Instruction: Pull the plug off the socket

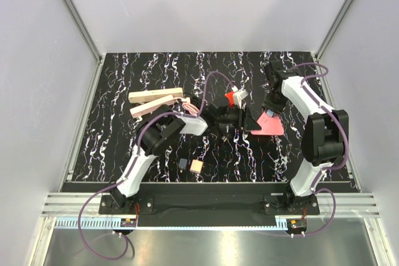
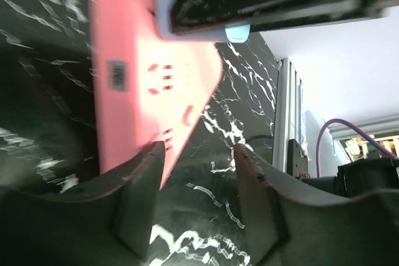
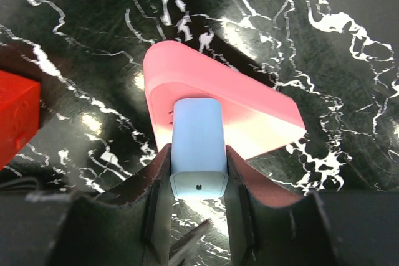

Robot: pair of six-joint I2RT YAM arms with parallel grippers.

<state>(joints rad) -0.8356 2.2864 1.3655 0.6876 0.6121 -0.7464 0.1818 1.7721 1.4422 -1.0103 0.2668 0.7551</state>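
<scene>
My right gripper [image 3: 198,157] is clamped on the light-blue plug [image 3: 198,135], one finger on each side. The plug stands on the pink triangular socket block [image 3: 249,107], at its edge and touching it; can't tell if the prongs are seated. My left gripper [image 2: 199,154] has its jaws apart and holds nothing, with the block's slotted face and corner right by one finger [image 2: 140,197]. A red cube [image 3: 15,116] sits near the block, not touching. Two cream bars [image 1: 156,96] lie well left of the block. A small tan cube [image 1: 196,166] is also left of the block, toward my bases.
</scene>
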